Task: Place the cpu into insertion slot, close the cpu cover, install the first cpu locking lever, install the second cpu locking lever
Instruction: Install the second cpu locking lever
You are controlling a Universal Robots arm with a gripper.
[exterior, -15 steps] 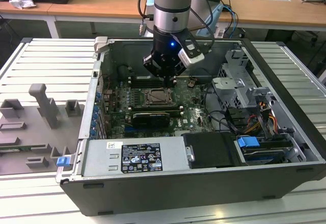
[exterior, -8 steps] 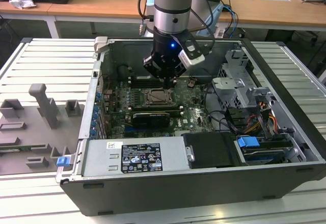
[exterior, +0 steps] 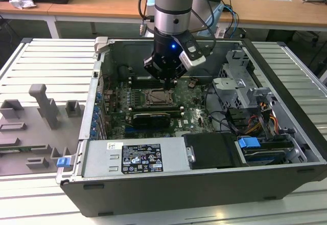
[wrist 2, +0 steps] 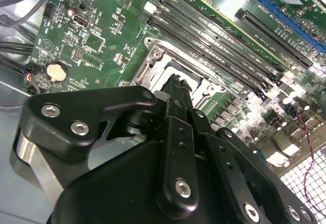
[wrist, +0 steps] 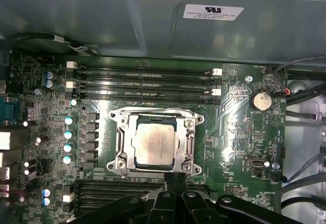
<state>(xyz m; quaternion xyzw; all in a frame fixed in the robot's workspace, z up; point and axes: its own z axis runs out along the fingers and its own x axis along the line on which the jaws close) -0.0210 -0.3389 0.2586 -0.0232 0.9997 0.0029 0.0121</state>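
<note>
The cpu (wrist: 153, 142), a pale silvery square chip, lies flat in the insertion slot (wrist: 118, 141) on the green board. The cpu cover (wrist: 190, 143), a thin silver frame, lies down around the chip. My gripper (wrist: 171, 179) is shut with nothing between its black fingers, and its tips sit at the socket's edge, just off the cover's rim. In the exterior view the gripper (exterior: 167, 84) hangs inside the open computer case, just above the socket with the cpu (exterior: 159, 98). In the second wrist view the fingertips (wrist 2: 176, 87) point at the cover (wrist 2: 153, 63).
Long black memory slots (wrist: 142, 81) run beside the socket, with a coin battery (wrist: 262, 101) nearby. A black graphics card (exterior: 151, 118), a power supply (exterior: 138, 158), a drive cage (exterior: 240, 84) and cables (exterior: 255, 122) crowd the case. Grey fixtures (exterior: 43, 107) stand on the exterior view's left.
</note>
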